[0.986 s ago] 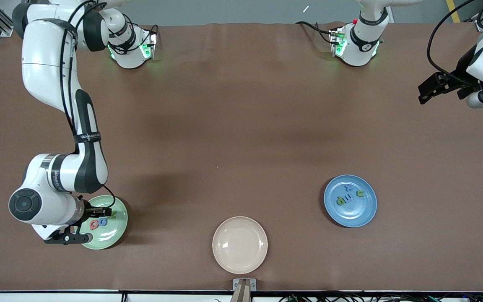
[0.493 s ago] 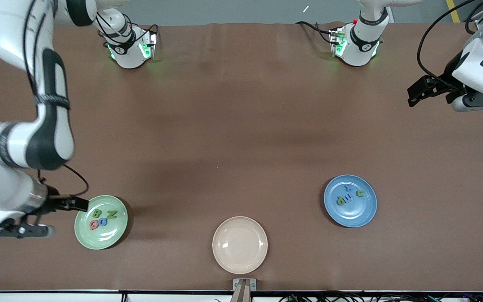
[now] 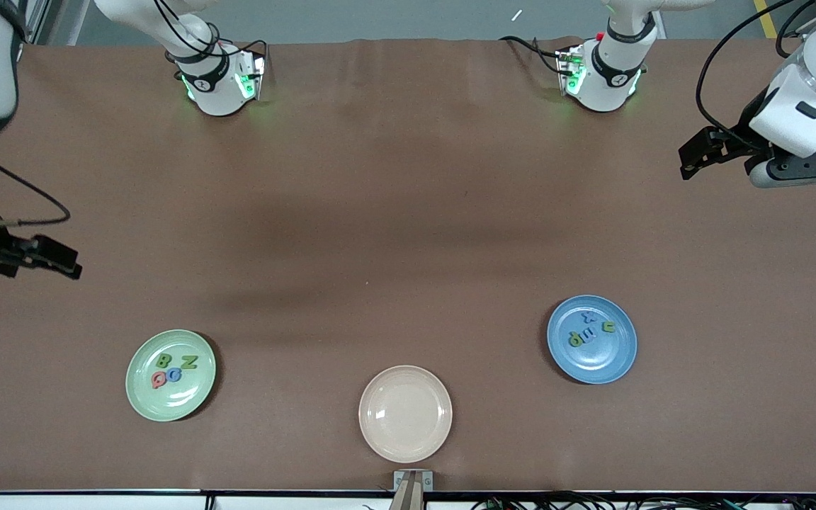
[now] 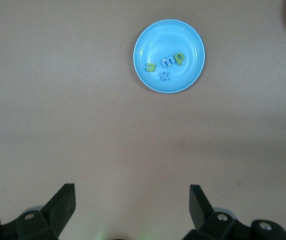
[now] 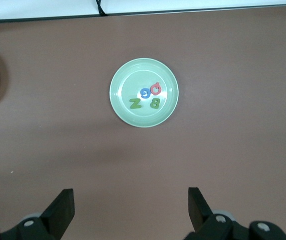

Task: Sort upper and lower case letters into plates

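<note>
From the front: the round glossy pale green plate (image 3: 171, 375) sits at lower left, carrying capital foam letters (image 3: 173, 368). The round glossy blue plate (image 3: 591, 339), lower right, holds small letters (image 3: 591, 332). A cream-beige plate (image 3: 405, 414) lies bottom centre.

The left gripper (image 3: 695, 152) hangs at the upper right edge, the right gripper (image 3: 50, 256) at the left edge.

Left wrist view: fingers (image 4: 62, 202) spread wide, empty.

Right wrist view: fingers (image 5: 61, 205) also wide, empty.

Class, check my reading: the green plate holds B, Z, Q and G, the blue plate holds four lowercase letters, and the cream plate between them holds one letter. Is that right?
Not quite. The cream plate holds no letter; the front view shows it bare. The rest stands: the green plate holds B, Z, Q and G, and the blue plate holds four lowercase letters.
</note>
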